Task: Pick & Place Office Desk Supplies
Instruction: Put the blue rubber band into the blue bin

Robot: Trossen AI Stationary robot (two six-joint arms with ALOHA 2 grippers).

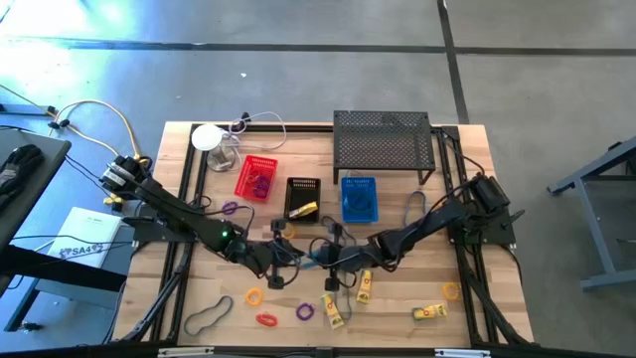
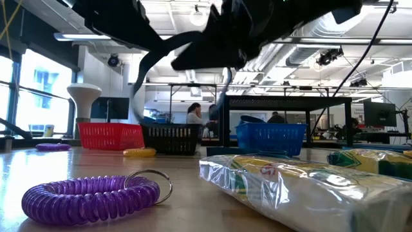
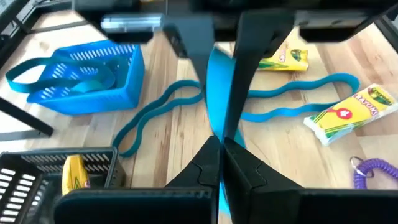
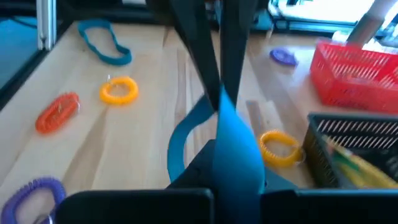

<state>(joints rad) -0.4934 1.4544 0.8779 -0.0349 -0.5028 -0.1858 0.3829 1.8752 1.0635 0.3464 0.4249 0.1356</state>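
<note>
Presently, mid-table: one blue rubber band [image 3: 217, 118], pinched at one end by the left claw [image 3: 221, 144] and at the other by the right claw [image 4: 219, 99], both clamped shut on it; held between two arms, seemingly for a handover or to stretch it.

Loose on the wooden table [image 1: 467, 298]:
- Crayon packets [image 1: 429, 312]: three counted in front, one more in the black basket [image 1: 303, 198].
- Coil rings: two purple [image 1: 304, 311], one red [image 1: 266, 319], three yellow [image 1: 253, 296].
- Band loops: one near the front-left corner [image 1: 207, 316], one beside the blue basket [image 1: 359, 199].

Baskets: three, red [image 1: 255, 178], black and blue, apparently sorted by kind of item.
</note>
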